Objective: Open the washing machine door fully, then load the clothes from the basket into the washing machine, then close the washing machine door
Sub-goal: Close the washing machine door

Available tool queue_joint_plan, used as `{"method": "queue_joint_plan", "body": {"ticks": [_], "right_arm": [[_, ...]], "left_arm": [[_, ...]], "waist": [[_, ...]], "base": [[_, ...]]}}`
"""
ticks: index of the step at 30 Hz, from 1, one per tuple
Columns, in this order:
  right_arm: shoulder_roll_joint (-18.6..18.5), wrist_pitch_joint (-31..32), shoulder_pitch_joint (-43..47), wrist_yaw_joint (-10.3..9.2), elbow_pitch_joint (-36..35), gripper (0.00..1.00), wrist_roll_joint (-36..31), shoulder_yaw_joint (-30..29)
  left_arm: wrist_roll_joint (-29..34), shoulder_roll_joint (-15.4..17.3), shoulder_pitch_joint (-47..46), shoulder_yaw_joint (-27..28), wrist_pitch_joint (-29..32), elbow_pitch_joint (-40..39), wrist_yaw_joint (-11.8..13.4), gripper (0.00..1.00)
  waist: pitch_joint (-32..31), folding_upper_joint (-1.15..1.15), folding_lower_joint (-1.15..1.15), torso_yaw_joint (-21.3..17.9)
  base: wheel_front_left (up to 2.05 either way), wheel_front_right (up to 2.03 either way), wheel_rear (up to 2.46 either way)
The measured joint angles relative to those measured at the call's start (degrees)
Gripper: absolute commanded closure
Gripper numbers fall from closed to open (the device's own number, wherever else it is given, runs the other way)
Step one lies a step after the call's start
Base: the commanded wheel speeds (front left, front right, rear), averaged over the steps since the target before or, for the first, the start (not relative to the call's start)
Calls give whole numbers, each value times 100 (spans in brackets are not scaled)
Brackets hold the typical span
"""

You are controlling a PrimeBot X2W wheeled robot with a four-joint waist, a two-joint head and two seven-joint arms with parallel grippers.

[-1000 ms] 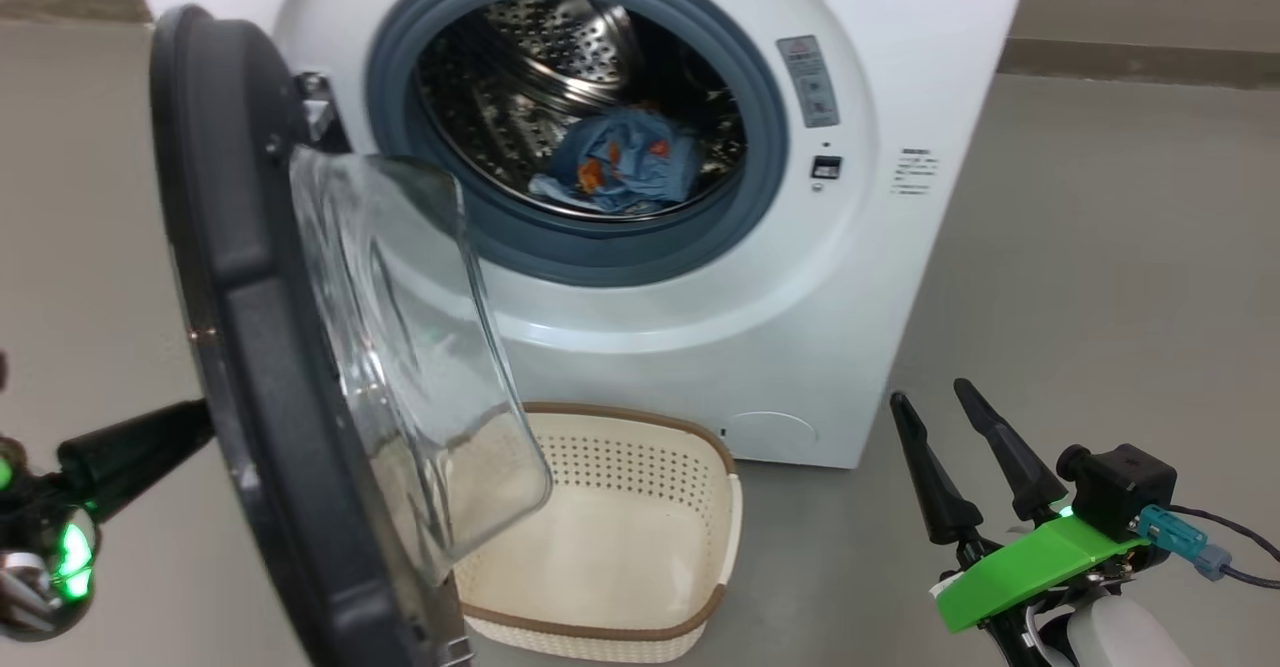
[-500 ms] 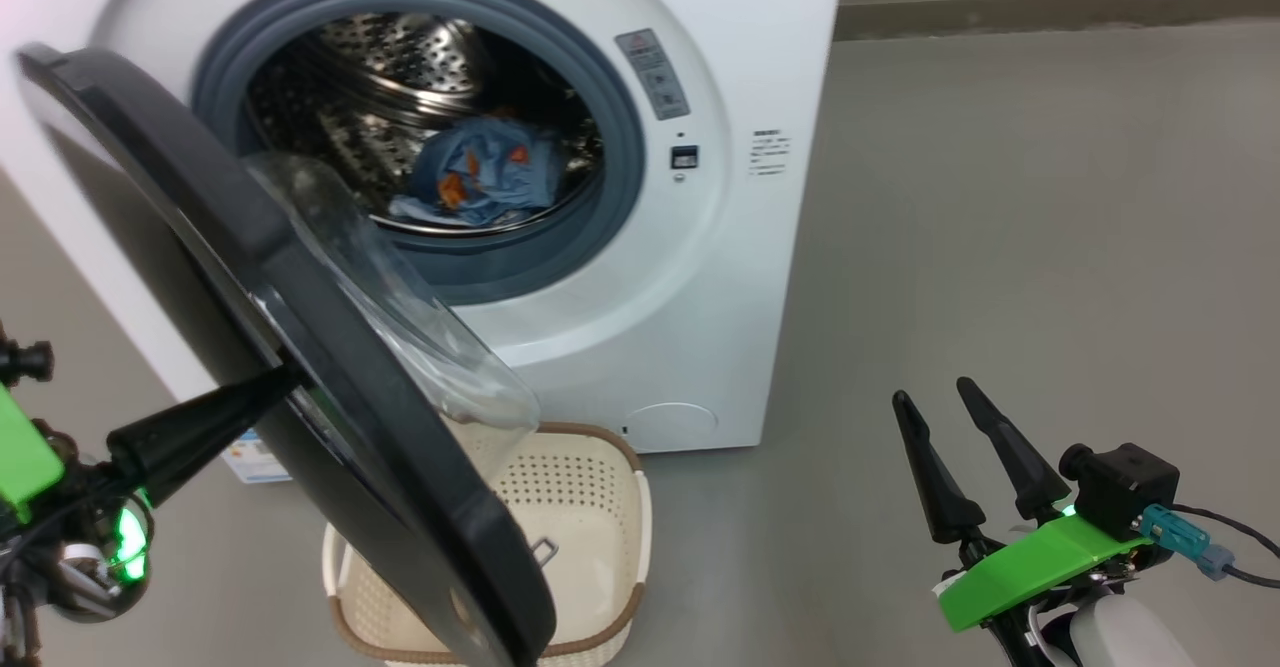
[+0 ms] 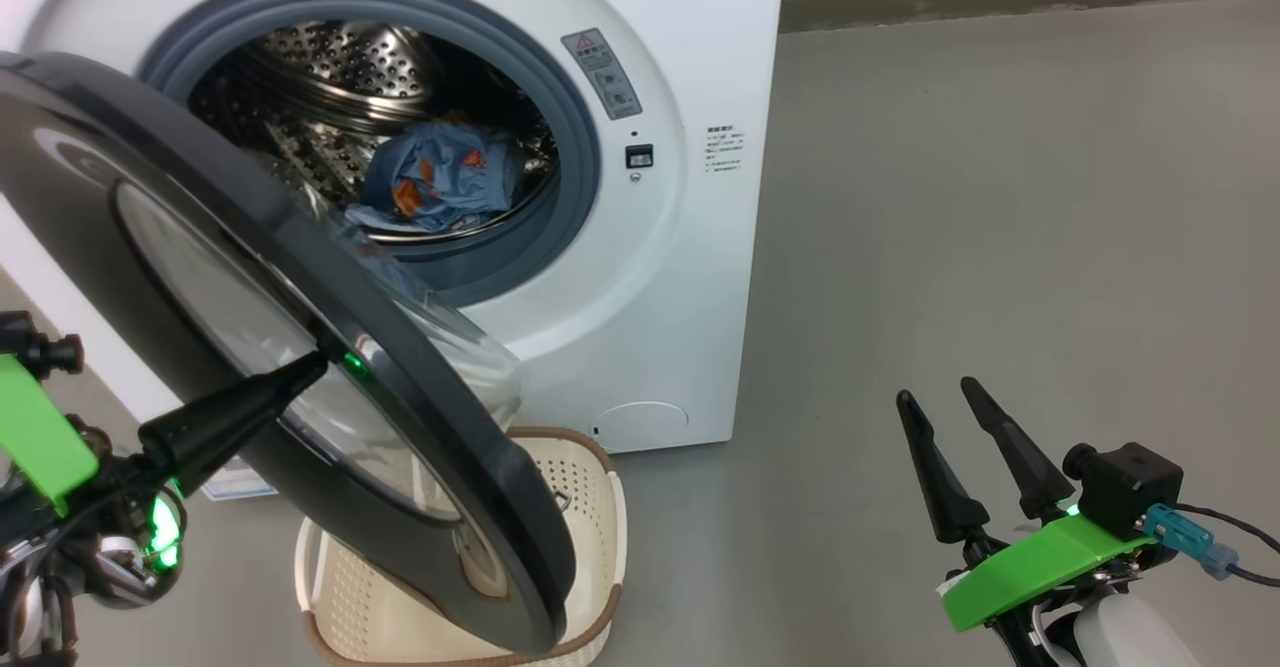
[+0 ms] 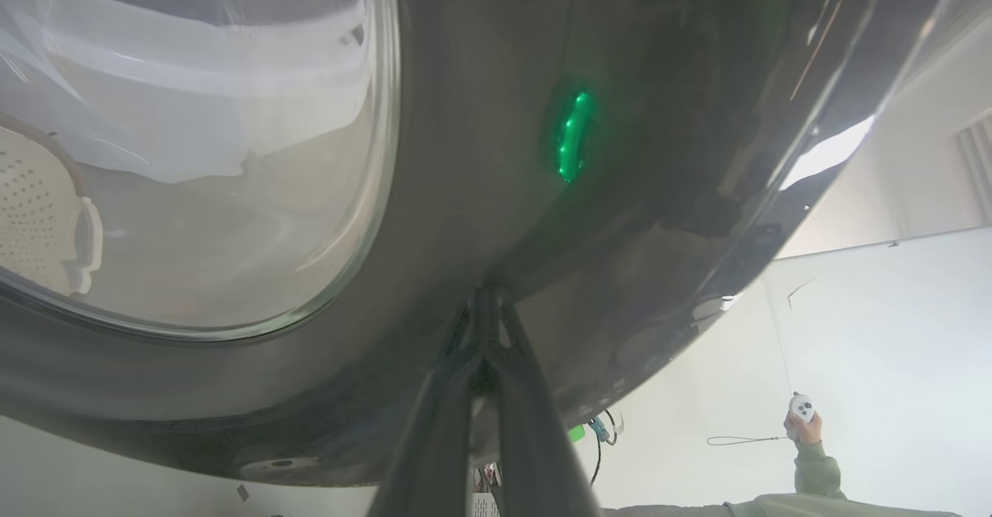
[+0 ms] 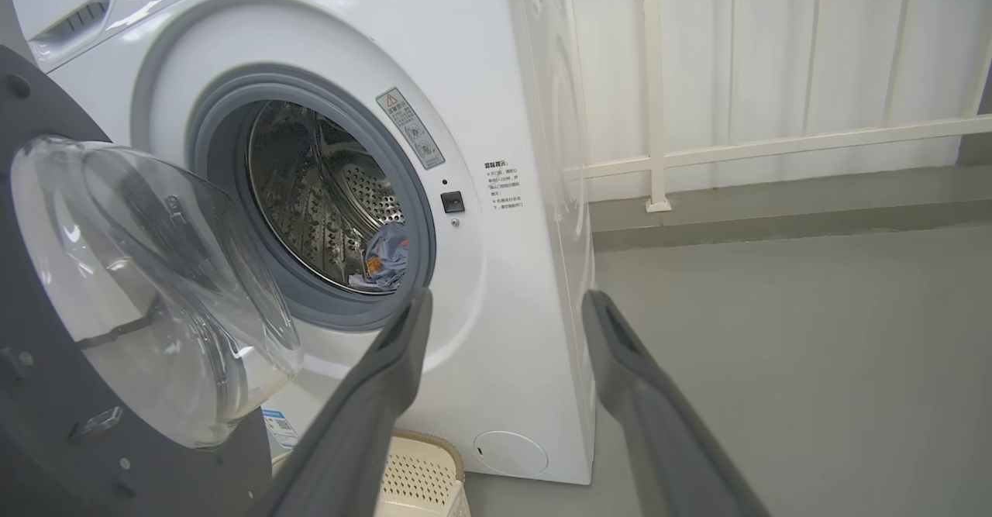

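Left end effector (image 3: 305, 372), fingers together, tips against the large round glossy black washing machine door (image 3: 250, 197); right end effector (image 3: 935, 394), fingers apart, empty; light blue printed clothes (image 3: 435, 182) lie in the perforated steel drum (image 3: 340, 57) beyond the left one

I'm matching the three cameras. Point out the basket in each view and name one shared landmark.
Head view: basket bottom centre-left, partly behind the washing machine door.
Left wrist view: basket at the left edge, seen through the door's glass.
Right wrist view: basket at the bottom edge, left of centre, below the washing machine.
Shared landmark: the washing machine door.
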Motion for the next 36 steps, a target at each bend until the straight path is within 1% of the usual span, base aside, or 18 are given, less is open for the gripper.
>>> {"method": "queue_joint_plan", "body": {"ticks": [6, 13, 14, 16, 17, 18, 21, 23, 27, 29, 31, 34, 36], "right_arm": [[3, 0, 0, 0, 7, 0, 0, 3], [3, 0, 0, 0, 7, 0, 0, 9], [4, 0, 0, 0, 7, 0, 0, 9], [9, 0, 0, 0, 7, 0, 0, 8], [11, 0, 1, 0, 7, 0, 0, 8], [15, 0, 2, 0, 7, 0, 0, 3], [20, 0, 3, 0, 2, 0, 0, -2], [22, 0, 3, 0, -3, 0, 0, -7], [25, 0, 3, 0, -20, 0, 0, -27], [32, 0, 3, 0, -34, 0, 0, -38], [42, 0, 3, 0, -43, 0, 0, -53], [44, 0, 3, 0, -48, 0, -1, -67], [45, 0, 3, 0, -54, 0, -1, -90]], "left_arm": [[9, -24, -31, -29, 0, -7, -148, 100], [278, 33, -37, -38, -152, -93, -269, 100], [314, 54, -36, -36, -160, -120, -325, 86], [374, 75, -30, -9, -270, -189, -420, 5], [392, 77, -18, 12, -323, -221, -457, 0], [532, 83, 40, 41, -438, -263, -561, 0], [678, 82, 183, 87, -611, -310, -756, 0], [792, 81, 321, 132, -784, -352, -958, 0], [1328, 79, 650, 170, -1271, -404, -1378, 0], [1628, 68, 822, 178, -1602, -405, -1519, 0], [1991, 65, 973, 165, -1964, -404, -1651, 0], [2482, 23, 1146, 123, -2614, -380, -1741, 0], [2818, 26, 1258, -16, -3047, -371, -1762, 0]], "waist": [[-18, 0, 0, 123], [-55, 0, 0, 265], [-60, 0, 0, 282], [-71, 0, 0, 308], [-75, 0, 0, 319], [-78, 0, 0, 340], [-72, 0, 0, 362], [-61, 0, 0, 368], [-32, 0, 0, 366], [-11, 0, 0, 360], [8, 0, 0, 351], [21, 0, 0, 335], [30, 0, 0, 330]], "base": [[0, 0, 0], [0, 0, 0], [0, 0, 0], [0, 0, 0], [0, 0, 0], [0, 0, 0], [0, 0, 0], [0, 0, 0], [0, 0, 0], [0, 0, 0], [0, 0, 0], [0, 0, 0], [0, 0, 0]]}}
